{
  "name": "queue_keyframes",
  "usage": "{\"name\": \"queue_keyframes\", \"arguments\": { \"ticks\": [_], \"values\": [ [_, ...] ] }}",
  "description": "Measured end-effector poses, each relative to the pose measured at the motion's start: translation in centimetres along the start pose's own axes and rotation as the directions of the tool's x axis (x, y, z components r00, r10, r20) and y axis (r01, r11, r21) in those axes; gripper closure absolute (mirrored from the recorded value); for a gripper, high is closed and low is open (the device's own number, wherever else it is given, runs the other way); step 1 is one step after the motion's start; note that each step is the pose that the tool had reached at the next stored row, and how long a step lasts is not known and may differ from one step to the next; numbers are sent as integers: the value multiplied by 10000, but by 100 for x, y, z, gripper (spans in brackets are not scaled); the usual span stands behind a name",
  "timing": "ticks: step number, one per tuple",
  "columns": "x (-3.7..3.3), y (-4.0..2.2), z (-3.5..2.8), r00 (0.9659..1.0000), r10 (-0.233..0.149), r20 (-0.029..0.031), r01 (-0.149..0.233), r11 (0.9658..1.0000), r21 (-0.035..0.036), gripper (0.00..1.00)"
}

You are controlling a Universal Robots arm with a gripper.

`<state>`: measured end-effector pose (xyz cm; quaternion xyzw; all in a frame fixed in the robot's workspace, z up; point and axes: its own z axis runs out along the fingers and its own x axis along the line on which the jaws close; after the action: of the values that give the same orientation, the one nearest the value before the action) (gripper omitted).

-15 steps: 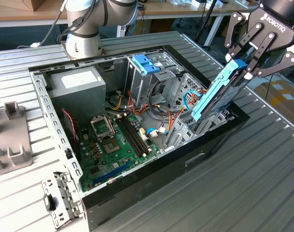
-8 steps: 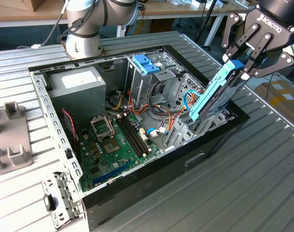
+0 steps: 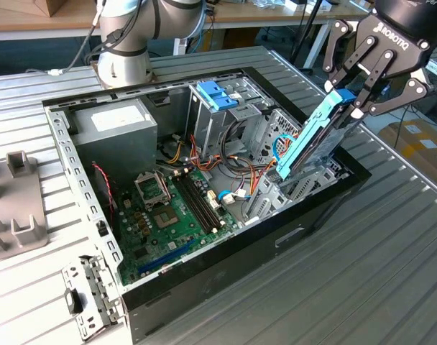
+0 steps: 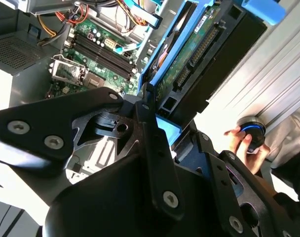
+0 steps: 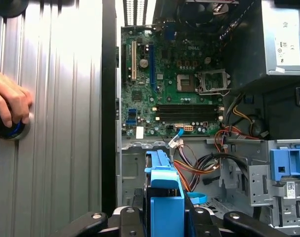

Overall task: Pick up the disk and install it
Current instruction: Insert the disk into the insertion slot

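**Nearly home: disk hangs tilted, mid-install**

The gripper clamps the blue-railed disk, its lower end at the drive cage on the exterior view's right of the open computer case. Seating it likely needs the rails squared to the cage guides, clear of orange cables. A ribbed grey metal surface carries the case; wooden benches stand behind; a person's hand rests on a round knob.
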<state>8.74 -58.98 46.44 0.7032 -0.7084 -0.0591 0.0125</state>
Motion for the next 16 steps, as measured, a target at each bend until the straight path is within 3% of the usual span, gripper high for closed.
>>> {"name": "queue_keyframes", "arguments": {
  "ticks": [7,16],
  "values": [
    [-70,-2,73,10000,0,1,0,10000,0,63],
    [-83,-6,166,10000,1,-2,-1,10000,0,63]
  ]
}}
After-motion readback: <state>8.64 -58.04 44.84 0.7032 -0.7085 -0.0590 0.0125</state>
